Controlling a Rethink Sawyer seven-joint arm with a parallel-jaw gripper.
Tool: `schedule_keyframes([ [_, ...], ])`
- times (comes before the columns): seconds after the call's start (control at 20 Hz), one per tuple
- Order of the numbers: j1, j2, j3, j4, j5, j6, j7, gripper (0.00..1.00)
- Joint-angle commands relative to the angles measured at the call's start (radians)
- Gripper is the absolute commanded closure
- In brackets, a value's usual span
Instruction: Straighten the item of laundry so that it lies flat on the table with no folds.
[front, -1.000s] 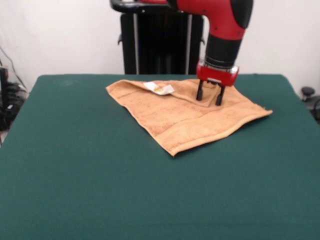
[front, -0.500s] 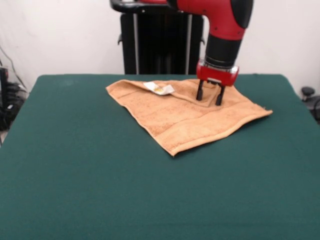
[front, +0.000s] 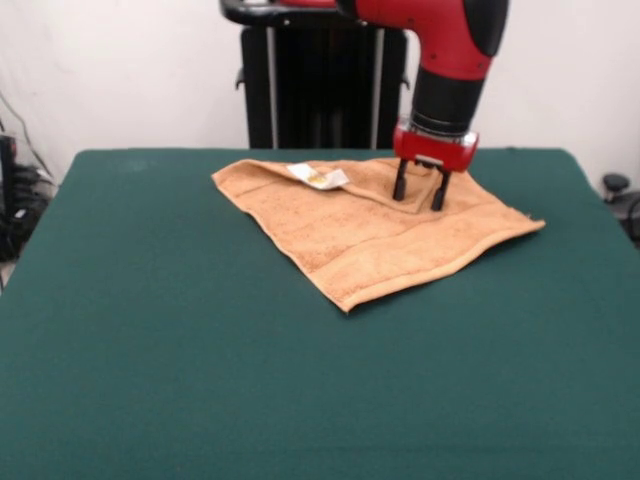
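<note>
- Green worktop (front: 200, 380), white wall behind.
- Nothing shifted over the last second: my end effector (front: 419, 197), fingers apart, straddles the towel (front: 370, 235) flap beneath; fold remains.

Plain white wall (front: 130, 70) across whole back, matte, no windows showing. Light even and soft, faint shading toward left corner. Thin dark cable (front: 22, 125) runs down wall at far left into messy bundle of black cords and gear (front: 15, 215) down by floor level. Over on right edge, small black knob-like thing (front: 616, 184) on dark stand, cut off by frame so can't say what it is. Bit of pale floor (front: 5, 275) peeks out bottom left.
</note>
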Motion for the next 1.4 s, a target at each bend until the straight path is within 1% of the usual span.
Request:
schedule_keyframes([
  [0.05,0.053,0.035,-0.008,-0.131,0.105,0.154,0.157,0.0],
  [0.4,0.1,-0.009,-0.058,-0.13,0.118,0.233,0.163,0.0],
  [0.75,0.094,-0.005,-0.049,-0.131,0.108,0.228,0.174,0.0],
  [0.95,0.107,0.004,-0.066,-0.141,0.101,0.235,0.163,0.0],
  [1.4,0.09,0.015,-0.043,-0.141,0.1,0.205,0.177,0.0],
])
